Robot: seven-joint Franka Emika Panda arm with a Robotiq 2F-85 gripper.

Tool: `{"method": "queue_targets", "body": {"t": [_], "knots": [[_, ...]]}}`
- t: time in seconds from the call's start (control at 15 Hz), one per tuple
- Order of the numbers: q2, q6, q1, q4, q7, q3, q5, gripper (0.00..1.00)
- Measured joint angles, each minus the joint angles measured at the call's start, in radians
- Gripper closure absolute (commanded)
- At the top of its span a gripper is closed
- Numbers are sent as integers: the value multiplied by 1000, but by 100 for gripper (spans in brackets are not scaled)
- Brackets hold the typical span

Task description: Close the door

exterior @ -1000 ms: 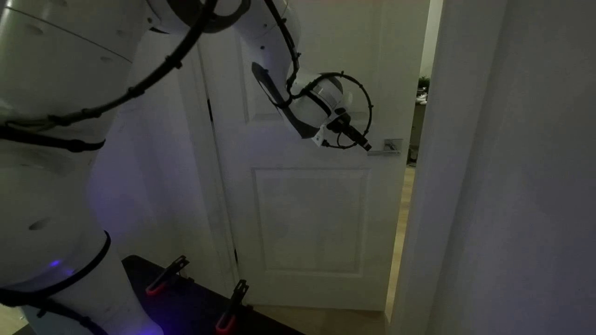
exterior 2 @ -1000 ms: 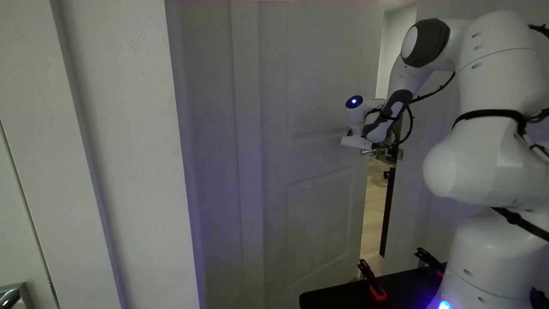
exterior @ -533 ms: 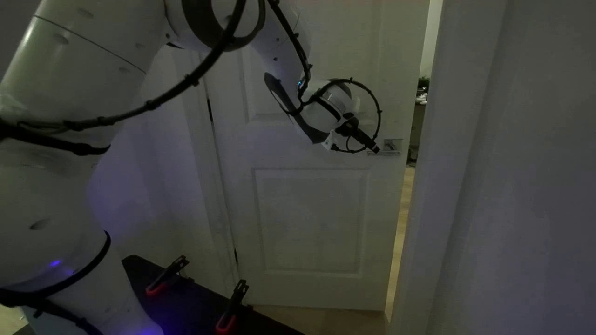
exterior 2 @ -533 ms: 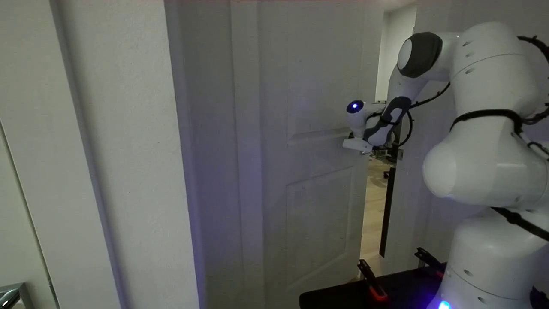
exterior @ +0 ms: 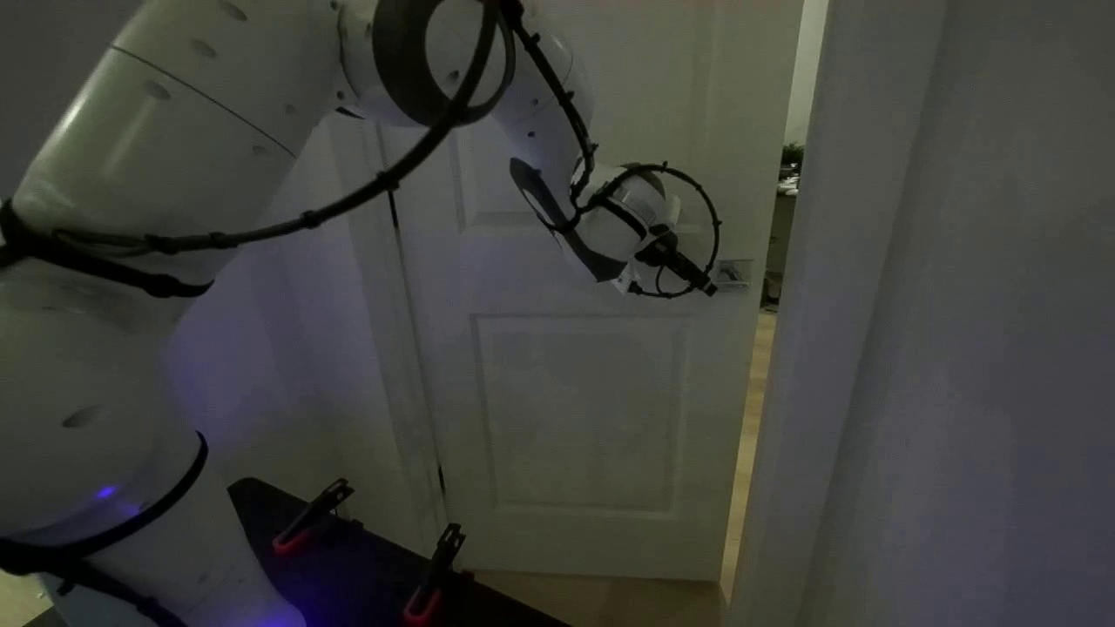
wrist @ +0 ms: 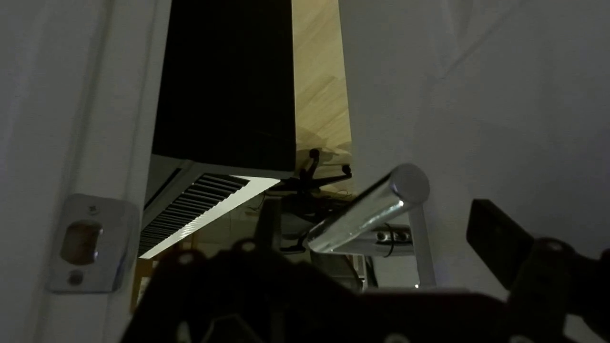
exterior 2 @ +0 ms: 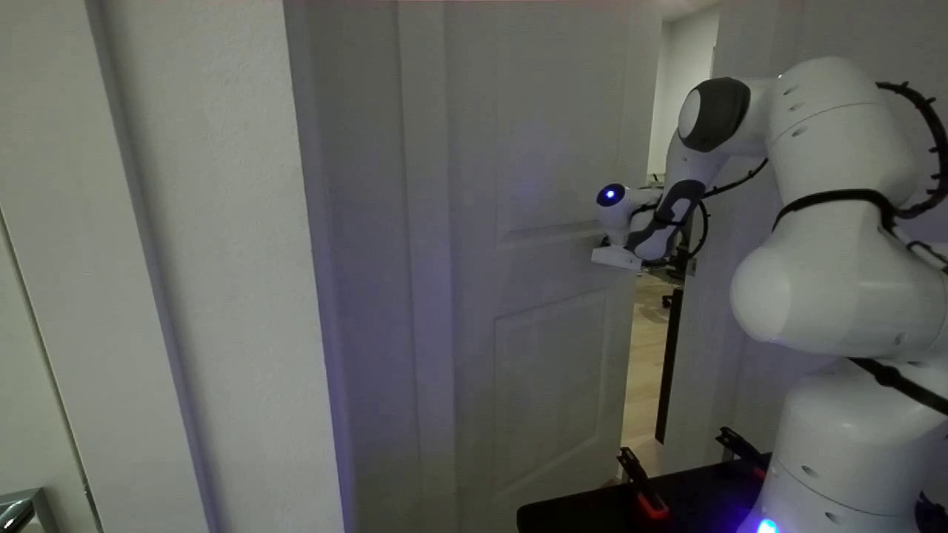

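Only the wrist view shows the silver lever (wrist: 366, 210) plainly, at 4 o'clock between the spread fingers (wrist: 498, 244) of the gripper (wrist: 376, 205) (its grip released), the door (wrist: 505, 100) toward 2 o'clock. In an exterior view the gripper covers much of that lever, leaving its backplate (exterior: 734, 273) visible toward 3 o'clock on the door, which stands ajar.

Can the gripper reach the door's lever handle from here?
Likely yes: in the wrist view the gripper is open, the lever handle showing between its jaws, nothing visibly blocking; depth hard to judge.

Gap between door (exterior: 584, 374) and frame (exterior: 827, 313)
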State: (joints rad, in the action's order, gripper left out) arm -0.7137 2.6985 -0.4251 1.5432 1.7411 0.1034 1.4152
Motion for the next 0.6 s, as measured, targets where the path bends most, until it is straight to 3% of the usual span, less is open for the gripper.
{"method": "queue_targets", "body": {"t": [0.2, 0.27, 0.4, 0.6], "knots": [[-24, 0, 1, -20, 0, -5, 0, 0], [-30, 0, 1, -25, 0, -8, 0, 25], [-39, 0, 1, -34, 0, -13, 0, 34], [-44, 0, 2, -40, 4, -22, 1, 58]]}}
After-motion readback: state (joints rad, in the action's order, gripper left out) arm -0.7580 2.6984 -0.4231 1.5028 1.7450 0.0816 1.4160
